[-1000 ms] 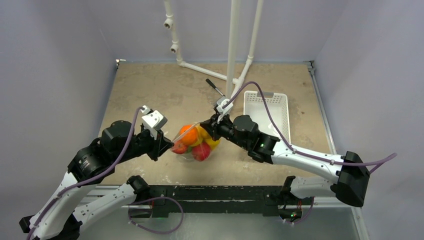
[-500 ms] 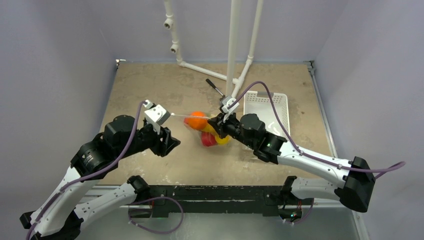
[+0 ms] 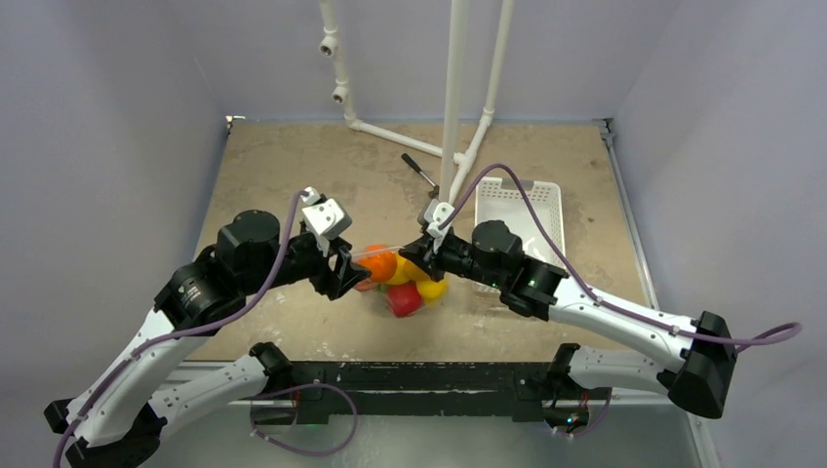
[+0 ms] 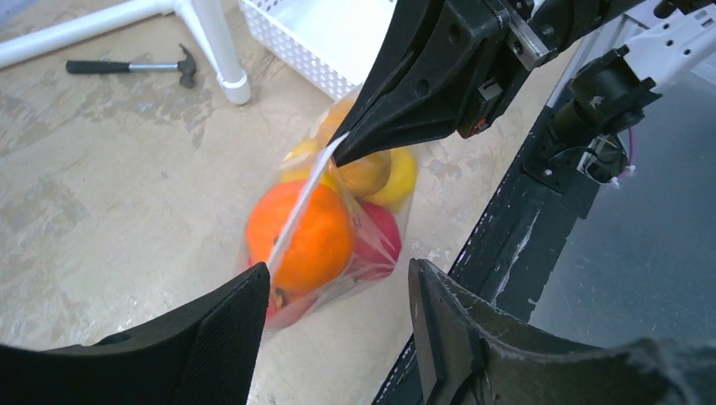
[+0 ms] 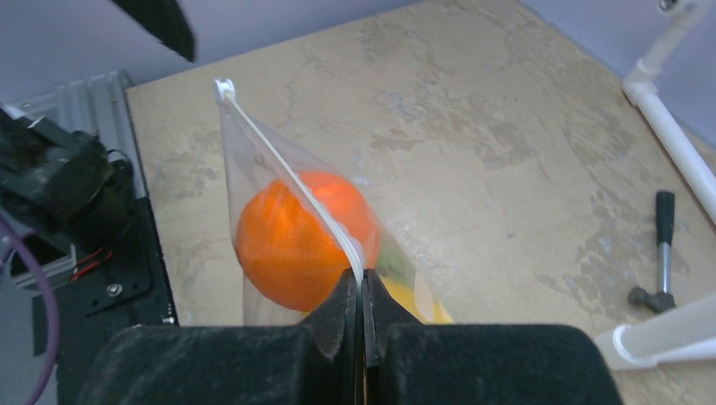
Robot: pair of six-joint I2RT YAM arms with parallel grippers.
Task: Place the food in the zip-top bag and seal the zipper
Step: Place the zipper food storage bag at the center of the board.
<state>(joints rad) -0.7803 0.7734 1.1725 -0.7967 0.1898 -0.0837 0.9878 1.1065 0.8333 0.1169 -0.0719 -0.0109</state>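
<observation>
Right claw (image 5: 361, 294) is clamped tight on the thin whitish zipper (image 5: 287, 181). The crinkly clear zip-top bag (image 4: 380, 240) hangs beneath it, over the mottled worktop (image 4: 101, 194), holding glossy rounded food (image 4: 308, 236). Left claw (image 4: 339, 274) gapes wide, empty.

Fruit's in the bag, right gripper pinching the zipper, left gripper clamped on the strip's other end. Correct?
No. The left gripper is open and holds nothing; the right wrist view shows the far end of the zipper free. The rest stands: fruit in the bag, right gripper shut on the zipper.
</observation>
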